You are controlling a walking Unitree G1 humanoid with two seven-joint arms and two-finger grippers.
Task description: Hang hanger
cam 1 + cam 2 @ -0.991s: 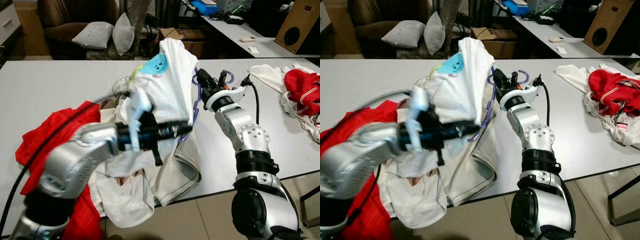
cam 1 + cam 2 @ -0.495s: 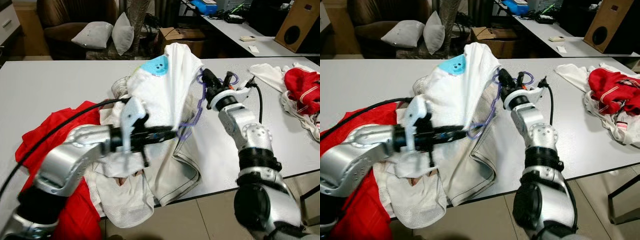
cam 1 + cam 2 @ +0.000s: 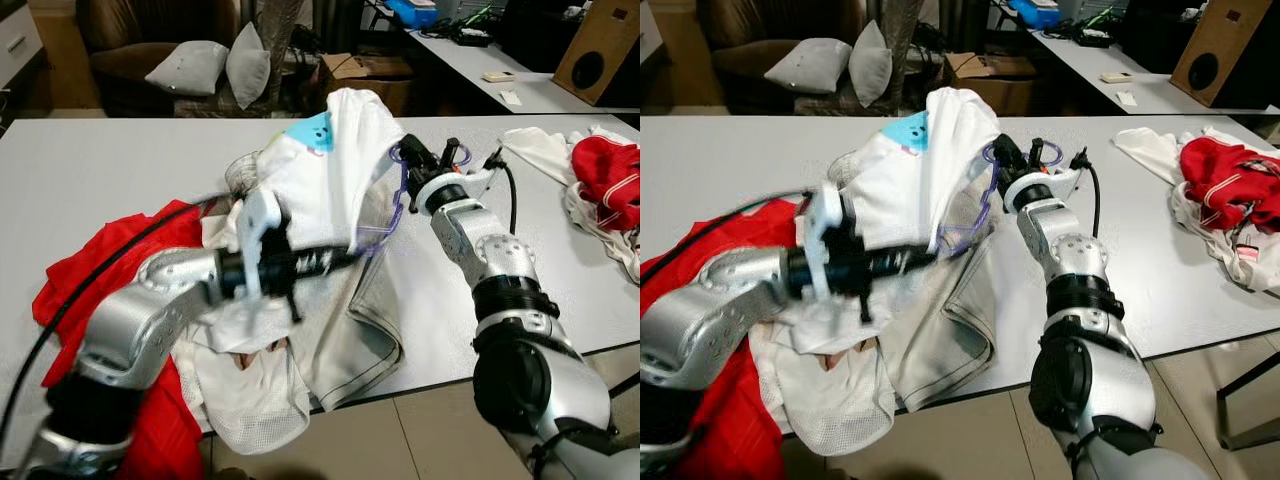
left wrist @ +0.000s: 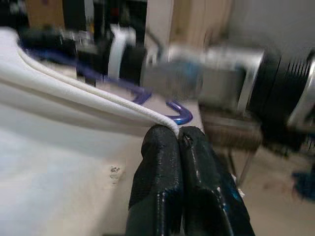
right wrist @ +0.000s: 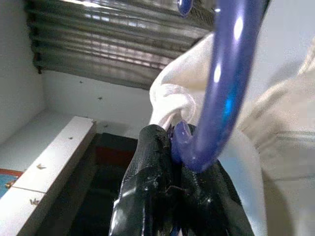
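Purple hanger [image 5: 216, 93] pinched in right gripper [image 5: 177, 142]; left gripper [image 4: 178, 133] pinches shirt hem [image 4: 88, 96].

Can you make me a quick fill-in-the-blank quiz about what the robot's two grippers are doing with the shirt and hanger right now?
1. The right gripper is shut on a ____ plastic hanger.
2. The left gripper pinches the corded edge of the ____ shirt.
3. The shirt bears a light ____ patch near its top.
4. A ____ garment lies on the table beside the left arm.

Missing words: purple; white; blue; red
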